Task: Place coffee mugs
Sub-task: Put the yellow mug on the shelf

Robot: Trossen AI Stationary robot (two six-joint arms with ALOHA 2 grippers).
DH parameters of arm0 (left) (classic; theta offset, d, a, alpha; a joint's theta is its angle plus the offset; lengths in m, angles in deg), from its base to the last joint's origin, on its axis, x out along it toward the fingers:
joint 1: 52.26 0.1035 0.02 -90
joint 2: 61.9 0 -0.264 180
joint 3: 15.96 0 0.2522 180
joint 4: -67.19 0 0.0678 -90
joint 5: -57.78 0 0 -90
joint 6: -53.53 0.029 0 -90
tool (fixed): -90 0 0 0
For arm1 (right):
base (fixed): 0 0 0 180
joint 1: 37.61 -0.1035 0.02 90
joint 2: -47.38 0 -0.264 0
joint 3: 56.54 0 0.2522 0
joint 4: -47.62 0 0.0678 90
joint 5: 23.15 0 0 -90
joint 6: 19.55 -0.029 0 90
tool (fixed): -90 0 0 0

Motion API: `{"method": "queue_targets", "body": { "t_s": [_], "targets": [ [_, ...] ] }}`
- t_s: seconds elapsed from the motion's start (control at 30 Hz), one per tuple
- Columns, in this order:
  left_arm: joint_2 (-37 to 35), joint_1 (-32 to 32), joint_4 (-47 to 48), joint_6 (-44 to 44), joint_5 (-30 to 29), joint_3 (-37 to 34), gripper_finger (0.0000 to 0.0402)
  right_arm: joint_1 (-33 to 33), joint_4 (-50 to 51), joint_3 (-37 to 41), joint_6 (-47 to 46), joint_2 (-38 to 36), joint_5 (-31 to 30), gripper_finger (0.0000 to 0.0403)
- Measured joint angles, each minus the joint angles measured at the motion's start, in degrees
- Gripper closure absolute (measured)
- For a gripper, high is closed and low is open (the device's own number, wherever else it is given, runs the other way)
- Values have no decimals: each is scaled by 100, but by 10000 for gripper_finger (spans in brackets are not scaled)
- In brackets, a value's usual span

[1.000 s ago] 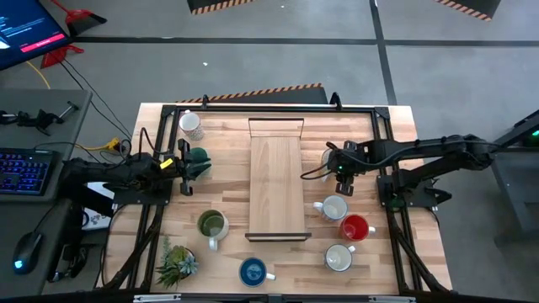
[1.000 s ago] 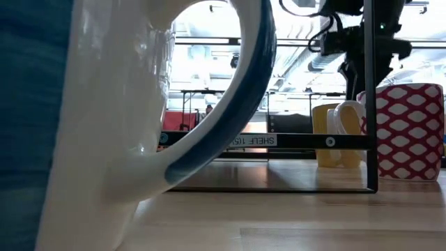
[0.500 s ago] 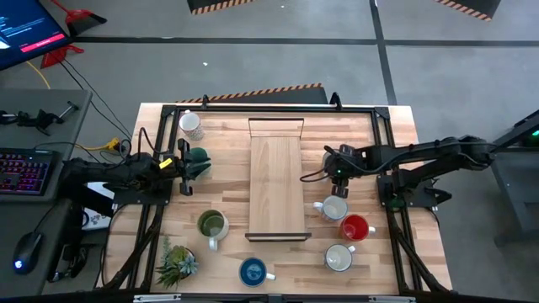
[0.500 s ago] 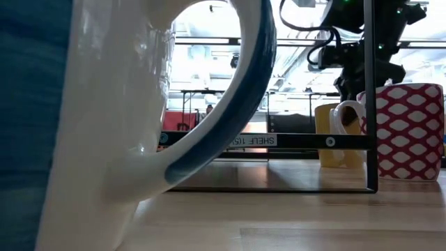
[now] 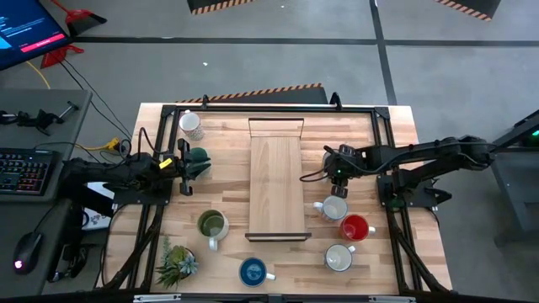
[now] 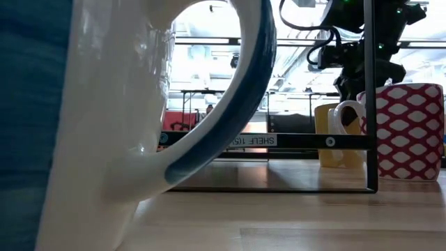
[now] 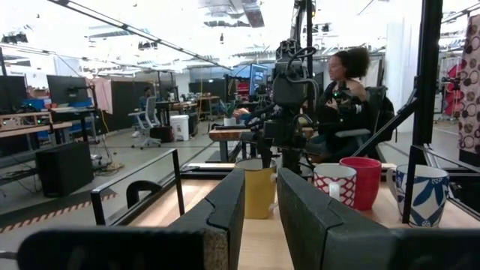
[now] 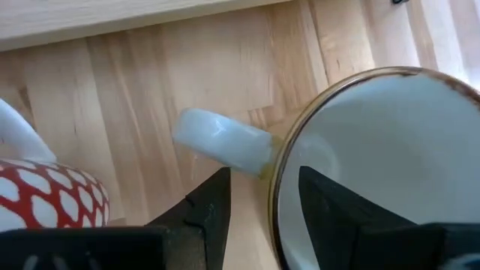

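Note:
My right gripper [image 8: 264, 214] is open and low over a yellow mug [image 6: 327, 136] with a white handle [image 8: 225, 142], right of the wooden tray [image 5: 276, 181]. One finger [image 8: 330, 210] stands inside the cup, the other [image 8: 214, 210] outside by the handle, with the rim [image 8: 274, 187] between them untouched. My left gripper [image 5: 187, 165] waits at the table's left, narrowly open, with the teal-green mug [image 5: 200, 159] well below its tip. Other mugs stand on the table: white [image 5: 191, 124], olive [image 5: 212, 225], blue [image 5: 253, 271], red-patterned [image 5: 334, 208], red [image 5: 355, 227], white [image 5: 338, 257].
A black metal frame [image 5: 269, 109] rims the table, and one of its uprights [image 6: 369, 97] stands before the right gripper in the low view. A spiky potted plant [image 5: 175, 263] sits at the near left. The blue mug [image 6: 104, 125] fills the low view's foreground. A person [image 7: 341, 82] sits beyond the table.
My right gripper has moved a little toward the tray and come down over the yellow mug, and is still moving slowly. The mugs and my left arm have kept their places.

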State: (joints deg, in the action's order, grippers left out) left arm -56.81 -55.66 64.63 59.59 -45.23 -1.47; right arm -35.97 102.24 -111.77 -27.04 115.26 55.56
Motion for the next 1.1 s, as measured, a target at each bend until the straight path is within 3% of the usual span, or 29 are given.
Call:
{"method": "queue_targets", "body": {
  "t_s": [0.27, 0.57, 0.77, 1.1],
  "targets": [
    [0, -2, 3, 0, 0, 0, 332, 374, 0, 0, 46, 0, 95, 277],
    [0, 0, 17, 6, 0, 0, 332, 722, -32, -2, 256, -4, 636, 390],
    [0, 0, 21, 13, 0, 0, 332, 816, -321, -2, 490, -2, 855, 398],
    [2, 0, 225, 11, 0, 0, 332, 822, -196, -764, 793, 5, 147, 401]
  ]
}}
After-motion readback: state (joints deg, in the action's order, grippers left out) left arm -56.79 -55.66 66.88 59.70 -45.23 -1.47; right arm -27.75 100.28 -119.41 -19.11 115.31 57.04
